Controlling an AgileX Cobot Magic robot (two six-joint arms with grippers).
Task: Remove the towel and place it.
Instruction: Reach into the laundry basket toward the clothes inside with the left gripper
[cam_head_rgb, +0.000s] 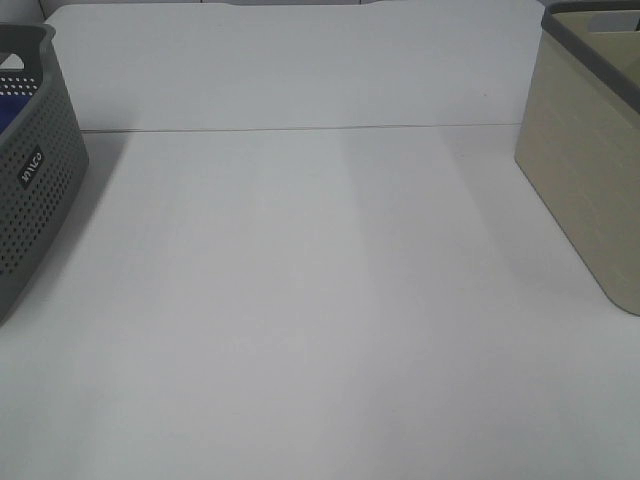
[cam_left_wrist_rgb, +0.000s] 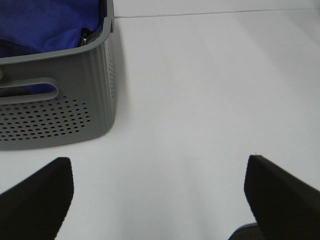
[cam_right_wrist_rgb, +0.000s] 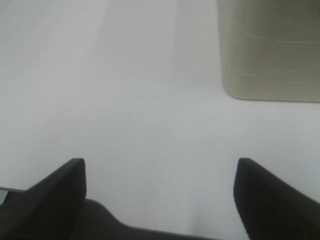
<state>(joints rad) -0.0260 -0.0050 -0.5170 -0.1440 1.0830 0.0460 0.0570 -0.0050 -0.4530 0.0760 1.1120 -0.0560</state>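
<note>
Closest to us, at the near edge of each wrist view, we see dark jaws spread wide. Our left gripper (cam_left_wrist_rgb: 156, 162) is released with nothing in its grasp, and our right gripper (cam_right_wrist_rgb: 160, 162) stands released too, with only the bare white table (cam_head_rgb: 320, 320) showing in each gap. Beyond the left gripper we find the grey perforated basket (cam_left_wrist_rgb: 75, 115) standing on the table. The towel (cam_left_wrist_rgb: 45, 25) lies bunched inside it, royal blue and plush (a strip of it also shows through the basket's handle slot). Beyond the right gripper we meet the beige basket (cam_right_wrist_rgb: 270, 50), upright on the table. From the high camera we see the two baskets well apart, grey at the left edge and beige at the right. Farthest back, a thin seam (cam_head_rgb: 300, 129) runs across the table between them.
</note>
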